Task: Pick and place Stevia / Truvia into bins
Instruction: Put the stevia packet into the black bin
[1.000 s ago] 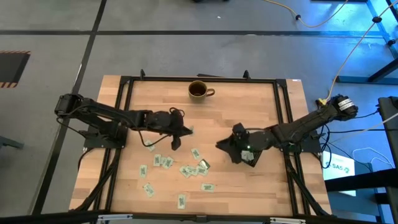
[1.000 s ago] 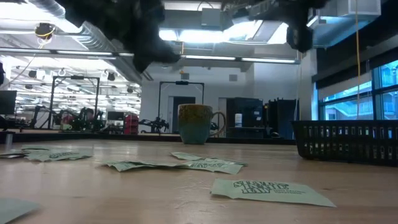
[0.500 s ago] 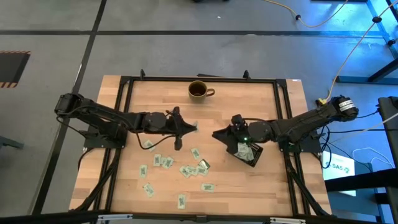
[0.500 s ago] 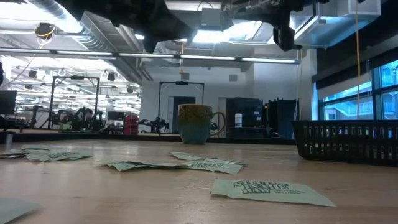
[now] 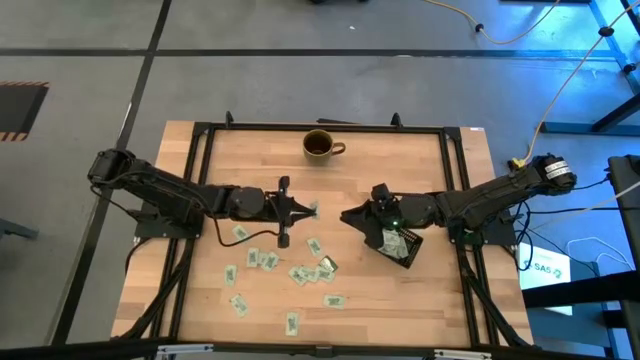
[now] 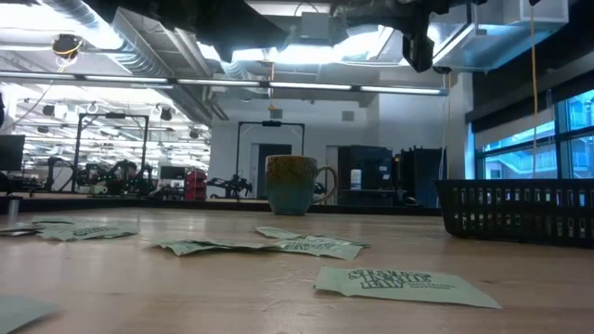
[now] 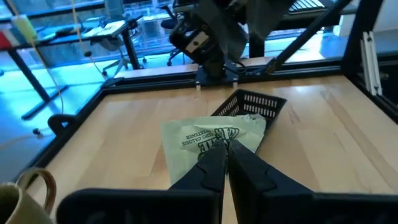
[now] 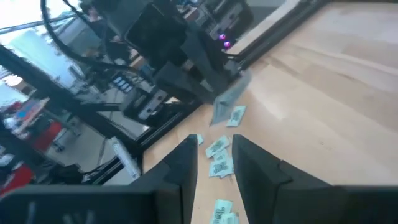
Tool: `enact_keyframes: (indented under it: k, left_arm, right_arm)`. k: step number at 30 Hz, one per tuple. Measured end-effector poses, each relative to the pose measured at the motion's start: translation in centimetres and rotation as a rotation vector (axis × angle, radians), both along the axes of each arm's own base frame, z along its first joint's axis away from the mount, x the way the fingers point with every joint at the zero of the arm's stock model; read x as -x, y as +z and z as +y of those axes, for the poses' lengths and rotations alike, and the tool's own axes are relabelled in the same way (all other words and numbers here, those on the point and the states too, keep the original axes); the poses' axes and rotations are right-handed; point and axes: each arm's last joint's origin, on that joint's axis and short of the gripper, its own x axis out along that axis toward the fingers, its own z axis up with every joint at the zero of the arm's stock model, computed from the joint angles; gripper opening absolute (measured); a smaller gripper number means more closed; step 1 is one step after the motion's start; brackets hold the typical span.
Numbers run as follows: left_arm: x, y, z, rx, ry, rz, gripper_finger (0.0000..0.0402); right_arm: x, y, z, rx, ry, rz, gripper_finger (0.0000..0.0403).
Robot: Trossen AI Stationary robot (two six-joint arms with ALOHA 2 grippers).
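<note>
- Pale green Stevia sachet point(image 7: 214, 138) is pinched between the tips of your left gripper point(image 5: 312, 209), fingers closed on its near edge with most of the paper sticking out ahead of the claw, well above the wood.
- Black bin point(image 7: 250, 105) sits ahead of that claw and lower down, and it's still apart from it, so the drop isn't lined up yet.
- Risk one: the pinch is only on the edge, so if you let the fingers ease off before you're over the bin, I'd guess the sachet flutters down onto the table point(image 5: 400, 290) short of it.
- Risk two: your right gripper point(image 5: 347, 216) hangs with fingers apart right by the bin, facing the left claw. Push forward and the two could bump.
- Loose sachets point(image 5: 300, 272) lie scattered below and behind the left claw.
- Versus a second ago: the left claw has risen a little, and the right claw has lifted slightly too.
</note>
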Motion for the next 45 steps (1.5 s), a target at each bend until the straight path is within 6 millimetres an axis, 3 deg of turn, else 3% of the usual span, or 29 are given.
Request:
enact_keyframes:
  k: [8, 14, 20, 29, 32, 40, 45]
  left_arm:
    - [0.1, 0.0, -0.5, -0.050, -0.026, 0.004, 0.0011]
    - [0.1, 0.1, -0.5, -0.054, -0.027, 0.004, 0.0014]
    - [0.1, 0.1, -0.6, -0.053, -0.030, 0.003, 0.0015]
    - [0.1, 0.0, -0.6, -0.082, -0.035, 0.010, 0.0015]
    - [0.1, 0.0, -0.5, -0.102, 0.003, 0.015, 0.0015]
    - [-0.8, 1.5, -0.3, -0.197, 0.110, 0.257, 0.0015]
    - [-2.2, 2.6, -0.6, -0.223, 0.082, 0.285, 0.0015]
  right_arm:
    - [-0.4, -0.5, -0.1, -0.065, 0.059, 0.023, 0.0107]
    - [-1.5, -2.2, -0.3, -0.046, 0.038, 0.079, 0.0148]
    - [-1.9, -2.5, -1.1, -0.058, 0.010, 0.078, 0.0168]
    - [-2.2, -1.9, -1.9, -0.057, -0.014, 0.017, 0.0288]
    - [-2.3, -1.3, -1.9, -0.069, -0.014, -0.044, 0.0312]
    - [-2.5, -1.5, -3.0, -0.153, -0.112, -0.054, 0.0319]
    - [-2.8, -2.1, -3.8, -0.185, -0.147, -0.031, 0.0319]
